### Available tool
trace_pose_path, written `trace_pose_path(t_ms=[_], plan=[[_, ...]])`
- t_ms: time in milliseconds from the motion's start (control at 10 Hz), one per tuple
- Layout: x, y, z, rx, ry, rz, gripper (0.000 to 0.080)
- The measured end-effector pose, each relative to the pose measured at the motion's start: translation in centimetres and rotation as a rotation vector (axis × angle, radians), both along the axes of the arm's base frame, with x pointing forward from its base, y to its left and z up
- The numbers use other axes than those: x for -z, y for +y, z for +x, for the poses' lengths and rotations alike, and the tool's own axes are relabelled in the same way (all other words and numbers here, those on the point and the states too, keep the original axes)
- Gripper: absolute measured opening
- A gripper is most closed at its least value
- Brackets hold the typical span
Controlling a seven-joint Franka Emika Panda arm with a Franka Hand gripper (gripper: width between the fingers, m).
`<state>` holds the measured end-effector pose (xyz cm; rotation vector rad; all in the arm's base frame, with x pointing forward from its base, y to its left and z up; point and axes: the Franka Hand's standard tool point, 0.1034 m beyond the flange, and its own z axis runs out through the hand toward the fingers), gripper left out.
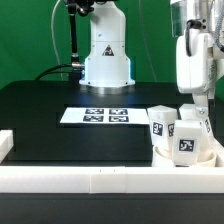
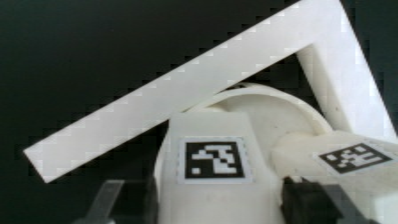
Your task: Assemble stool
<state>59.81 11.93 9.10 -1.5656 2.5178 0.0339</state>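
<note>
The round white seat (image 1: 190, 158) lies by the front rail at the exterior view's right. White legs with black-and-white tags stand on it: one (image 1: 160, 122) at the left, one (image 1: 187, 141) in front, and one (image 1: 197, 121) under my gripper (image 1: 192, 108). In the wrist view a tagged leg (image 2: 215, 160) fills the gap of my gripper (image 2: 217, 202), with a dark finger (image 2: 118, 200) against each side. A second tagged leg (image 2: 350, 158) stands beside it on the seat (image 2: 267, 105).
The marker board (image 1: 95, 116) lies flat in the middle of the black table. White border rails (image 1: 90, 180) run along the front and left edges, and the corner (image 2: 196, 90) of the front and right rails shows in the wrist view. The arm's white base (image 1: 106, 55) stands at the back.
</note>
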Motion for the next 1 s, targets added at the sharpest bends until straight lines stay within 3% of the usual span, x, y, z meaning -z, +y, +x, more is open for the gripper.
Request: trace_pose_path(t_ms=[100,200,300,400,600,1000], plan=[[-0.3,-0.1,0.1,-0.010,-0.006,0.004,0.0536],[-0.9,0.1,0.2,-0.015,-0.014,0.009,0.0536],[-1.8,0.4,0.2,-0.020,-0.025,0.017,0.0633],[-2.3,0.7,0.2,-0.040,-0.035,0.019,0.0633],[-1.9,0.6,0.1,-0.106,-0.037,0.005,0.0646],[-2.6,1.3,0.2,-0.529,-0.008,-0.017,0.0649]])
